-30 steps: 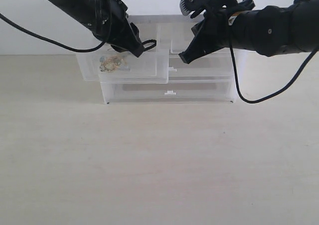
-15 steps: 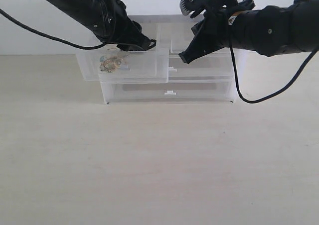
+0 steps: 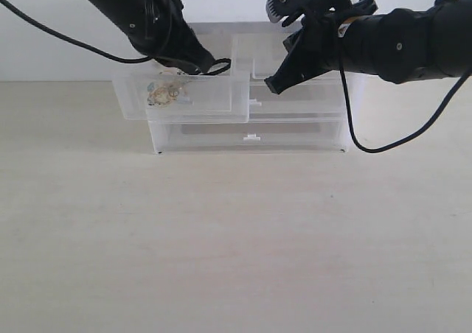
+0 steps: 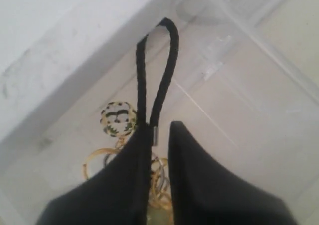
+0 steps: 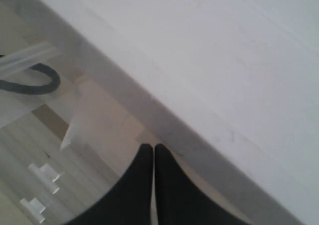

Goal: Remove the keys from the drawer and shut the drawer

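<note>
Keys (image 3: 166, 92) are in the drawer (image 3: 214, 103), gold pieces bunched toward its left end, and the drawer stands pulled well out from the cabinet (image 3: 324, 130). Left arm (image 3: 140, 16) reaches down into it from above. The left jaws are drawn narrow, but not closed on the keys' black cord (image 4: 172, 60). From the left wrist you can see the cord's small metal sleeve in the gap between the two black tips, next to the left one, with the loop standing out beyond them toward the drawer wall. Gold rings (image 4: 117, 119) show just behind the tips, over the drawer floor (image 4: 234, 110); whether they rest on it or hang just clear, I can't tell. In the exterior view the loop pokes out past the jaws over the drawer's right end.

Over on the other side, the right arm (image 3: 398, 42) hangs in front of the cabinet's upper right part, above the desk (image 3: 236, 237). The right jaws are pressed together with nothing between them, tips near the cabinet's top edge. Lower down, the full-width drawer with the tab handle (image 3: 252, 137) is pushed in.
</note>
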`<action>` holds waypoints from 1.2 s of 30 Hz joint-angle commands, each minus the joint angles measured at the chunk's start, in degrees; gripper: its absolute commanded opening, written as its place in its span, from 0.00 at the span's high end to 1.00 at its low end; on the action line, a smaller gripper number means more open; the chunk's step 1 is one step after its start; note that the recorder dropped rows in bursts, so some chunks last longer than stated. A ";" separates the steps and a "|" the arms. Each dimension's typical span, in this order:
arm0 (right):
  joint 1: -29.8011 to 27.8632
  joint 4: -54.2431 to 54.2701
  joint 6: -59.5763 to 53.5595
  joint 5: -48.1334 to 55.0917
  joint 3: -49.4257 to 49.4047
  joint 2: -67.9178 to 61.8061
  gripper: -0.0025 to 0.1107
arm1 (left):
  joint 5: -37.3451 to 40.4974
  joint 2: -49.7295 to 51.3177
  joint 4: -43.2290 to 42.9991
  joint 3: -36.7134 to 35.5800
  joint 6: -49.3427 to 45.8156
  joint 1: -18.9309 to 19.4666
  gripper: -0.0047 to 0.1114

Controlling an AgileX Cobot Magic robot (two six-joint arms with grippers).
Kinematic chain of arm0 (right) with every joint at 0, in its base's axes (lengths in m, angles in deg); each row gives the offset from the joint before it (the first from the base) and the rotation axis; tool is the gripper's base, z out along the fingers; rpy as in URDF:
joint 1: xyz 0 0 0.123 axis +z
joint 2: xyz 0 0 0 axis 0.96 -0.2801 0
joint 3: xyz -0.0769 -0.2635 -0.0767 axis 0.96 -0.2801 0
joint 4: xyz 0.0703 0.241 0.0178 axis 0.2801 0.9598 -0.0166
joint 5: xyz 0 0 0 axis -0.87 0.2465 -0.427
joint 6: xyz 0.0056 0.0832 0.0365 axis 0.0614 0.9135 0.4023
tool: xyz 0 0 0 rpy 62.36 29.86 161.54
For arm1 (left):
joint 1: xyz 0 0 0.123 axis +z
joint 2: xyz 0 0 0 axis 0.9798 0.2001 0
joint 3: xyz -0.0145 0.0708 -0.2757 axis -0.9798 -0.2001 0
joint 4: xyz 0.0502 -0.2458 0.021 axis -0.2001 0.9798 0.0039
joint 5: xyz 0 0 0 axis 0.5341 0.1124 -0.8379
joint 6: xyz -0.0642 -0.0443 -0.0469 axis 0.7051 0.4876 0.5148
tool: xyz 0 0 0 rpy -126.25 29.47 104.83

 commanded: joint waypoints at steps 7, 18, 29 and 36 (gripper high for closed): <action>-0.74 0.41 0.35 -4.58 0.54 0.01 0.98 | 10.82 -0.97 -3.66 6.30 -22.79 -0.30 0.92; -0.74 0.41 0.35 -4.58 0.54 0.01 0.98 | 24.92 -0.78 8.42 6.30 -31.04 -0.30 0.92; -0.74 0.41 0.73 -3.79 0.54 0.01 0.98 | 12.12 -0.78 4.87 6.30 -20.87 -0.30 0.92; -0.74 0.41 0.73 -4.02 0.54 0.01 0.98 | 5.58 -0.37 2.66 7.44 -10.27 -0.30 0.92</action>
